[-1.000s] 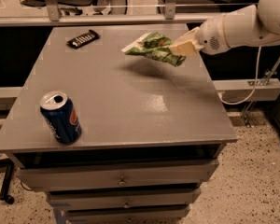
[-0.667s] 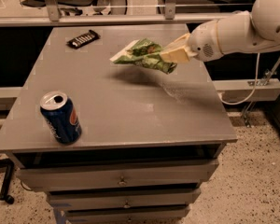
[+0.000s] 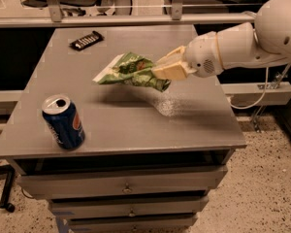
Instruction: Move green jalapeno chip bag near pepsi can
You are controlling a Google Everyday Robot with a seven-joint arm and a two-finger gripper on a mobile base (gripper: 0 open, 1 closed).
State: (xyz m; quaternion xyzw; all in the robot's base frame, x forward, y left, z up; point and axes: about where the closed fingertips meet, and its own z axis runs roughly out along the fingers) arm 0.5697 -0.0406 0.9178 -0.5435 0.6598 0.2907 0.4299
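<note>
The green jalapeno chip bag hangs in the air above the middle of the grey table, held at its right end. My gripper reaches in from the right and is shut on the bag. The pepsi can, blue with a silver top, stands upright near the table's front left corner, well left of and in front of the bag.
A dark flat candy bar wrapper lies at the table's back left. Drawers sit under the tabletop. A railing and chairs stand behind the table. My white arm spans the right side.
My gripper has carried the bag left and toward the front of the table, closer to the can. The can and wrapper have not moved.
</note>
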